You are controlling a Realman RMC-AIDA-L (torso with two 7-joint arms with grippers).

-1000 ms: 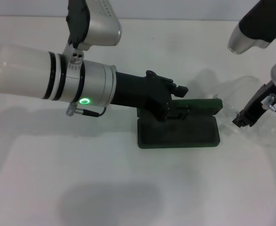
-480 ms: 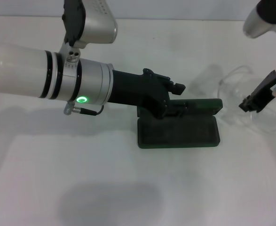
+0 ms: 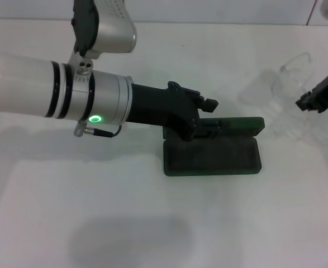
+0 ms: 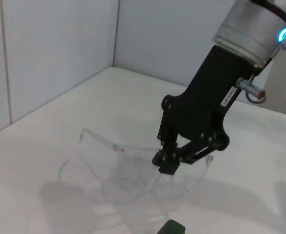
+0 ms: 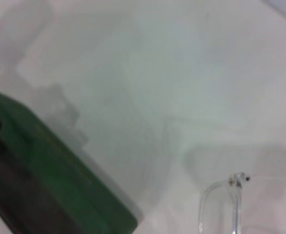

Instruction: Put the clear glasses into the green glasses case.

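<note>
The clear glasses (image 3: 289, 78) hang lifted off the white worktop (image 3: 152, 223), clamped in the right pincer (image 3: 308, 104), well to the right of the green glasses case (image 3: 212, 152) and a little farther back. In the left wrist view the right pincer (image 4: 166, 165) has its black fingertips (image 4: 158, 158) closed together on the top rim of the wraparound lens near its middle, and the glasses (image 4: 128, 165) dangle below it with one thin clear arm reaching out to the side; their faint shadow lies on the worktop beneath. The right wrist view shows only a hinge end of the clear frame (image 5: 233, 195) and a corner of the green case (image 5: 60, 165), blurred.

The case lies open on the worktop, its dark-lined tray (image 3: 211, 157) facing up and the lid (image 3: 239, 125) standing up along the far edge. The left pincer (image 3: 205, 125) reaches in from the left and sits at that lid, near its left half, with the black fingers (image 3: 200, 131) open above it. A green light (image 3: 98, 119) glows on the left arm's wrist ring.
</note>
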